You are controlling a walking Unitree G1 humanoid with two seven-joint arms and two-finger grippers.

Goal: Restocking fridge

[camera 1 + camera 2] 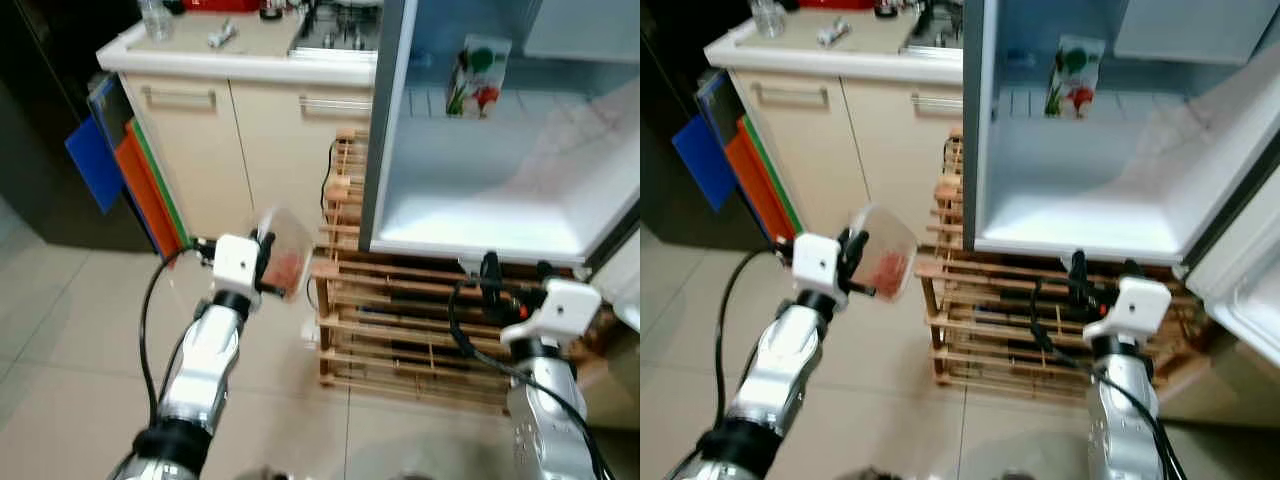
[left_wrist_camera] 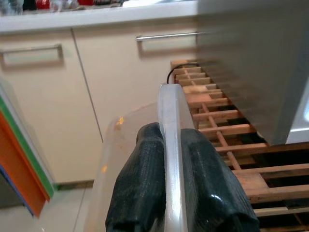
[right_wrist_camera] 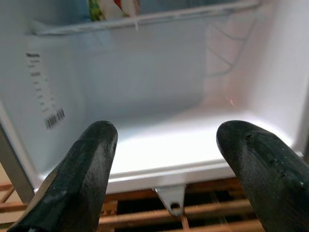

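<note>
Left eye view is showing the left gripper (image 1: 268,262) pinching the rim of a clear plastic container (image 1: 285,255) with something reddish inside, held up beside the wooden rack (image 1: 400,320). The right gripper (image 1: 515,272), jaws spread wide, is hanging just below the open fridge (image 1: 480,200).

clear plastic container (image 1: 285,256) | reddish contents | tilted, held off floor | left of open fridge (image 1: 480,190)
</note>
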